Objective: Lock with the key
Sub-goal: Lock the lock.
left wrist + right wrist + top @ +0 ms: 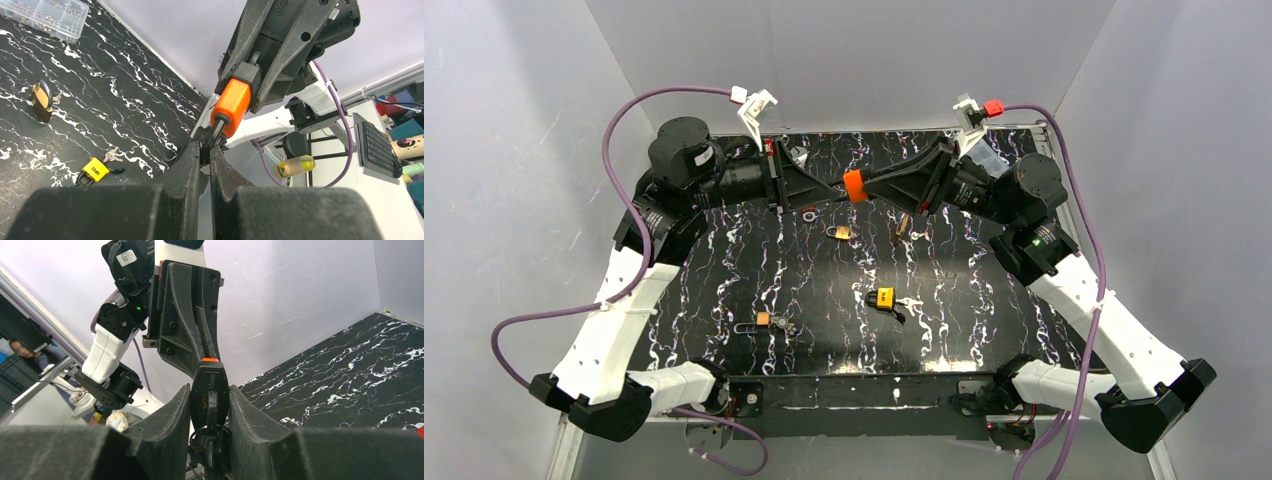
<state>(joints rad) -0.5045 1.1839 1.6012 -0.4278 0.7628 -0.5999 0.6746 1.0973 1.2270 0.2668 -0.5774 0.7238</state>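
Note:
An orange padlock [854, 186] is held in the air between both grippers above the back of the table. My left gripper [836, 190] is shut on its shackle; in the left wrist view [209, 146] the dark shackle [216, 134] runs down between the fingers from the orange body [231, 102]. My right gripper [871, 186] is shut on the padlock body. In the right wrist view [210, 396] the padlock's black underside [210, 382] faces the camera. A dark key [212, 412] sits in its keyhole, with a ring of keys [215, 442] hanging below.
On the black marbled table [724, 260] lie a brass padlock [839, 232], another padlock [903, 228] with a key, a yellow padlock [884, 297] with keys, a small orange long-shackle padlock [764, 322] and a ring [809, 213]. A clear plastic box [47, 15] stands at the back.

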